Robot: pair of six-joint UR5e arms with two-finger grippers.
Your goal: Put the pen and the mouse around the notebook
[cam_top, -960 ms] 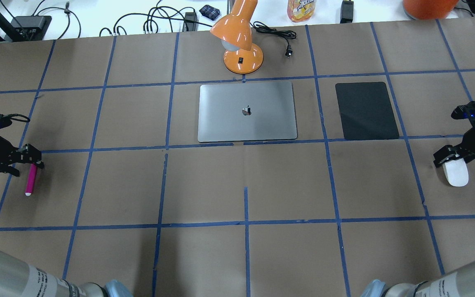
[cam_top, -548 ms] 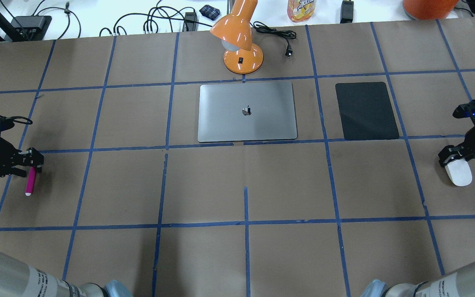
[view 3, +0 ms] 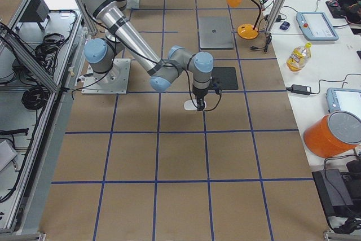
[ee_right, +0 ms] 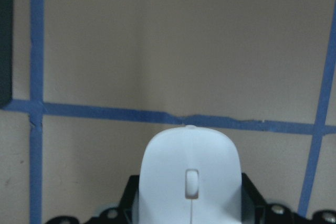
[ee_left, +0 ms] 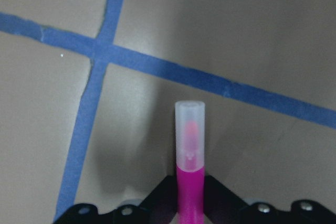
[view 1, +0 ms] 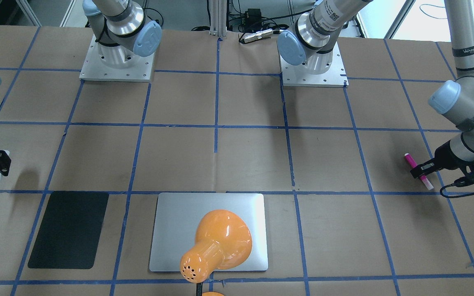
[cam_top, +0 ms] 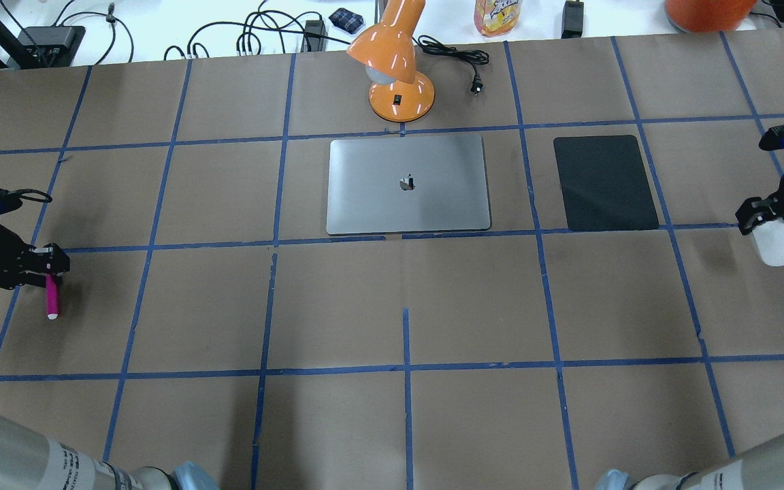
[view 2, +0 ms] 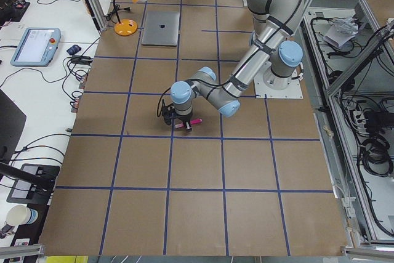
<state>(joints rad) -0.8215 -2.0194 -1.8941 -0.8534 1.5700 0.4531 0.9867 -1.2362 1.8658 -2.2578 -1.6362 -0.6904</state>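
The magenta pen (cam_top: 52, 299) is gripped around its middle by my left gripper (cam_top: 48, 267), shut on it, at the table's far left. In the left wrist view the pen (ee_left: 189, 166) sticks out past the fingers with its pale tip forward, a shadow under it. My right gripper (cam_top: 761, 216) is shut on the white mouse (cam_top: 773, 246) at the far right, held just off the paper. The mouse (ee_right: 190, 177) fills the lower right wrist view. The silver notebook (cam_top: 433, 204) lies closed at the table's middle back, far from both grippers.
An orange desk lamp (cam_top: 399, 82) stands just behind the notebook, its plug cord (cam_top: 463, 61) beside it. A black mat (cam_top: 604, 182) lies right of the notebook. Cables and a bottle (cam_top: 496, 15) sit on the white bench beyond the table edge.
My right gripper has carried the mouse away from the robot and slightly right. The left gripper has barely moved, and the pen now hangs straighter in it.
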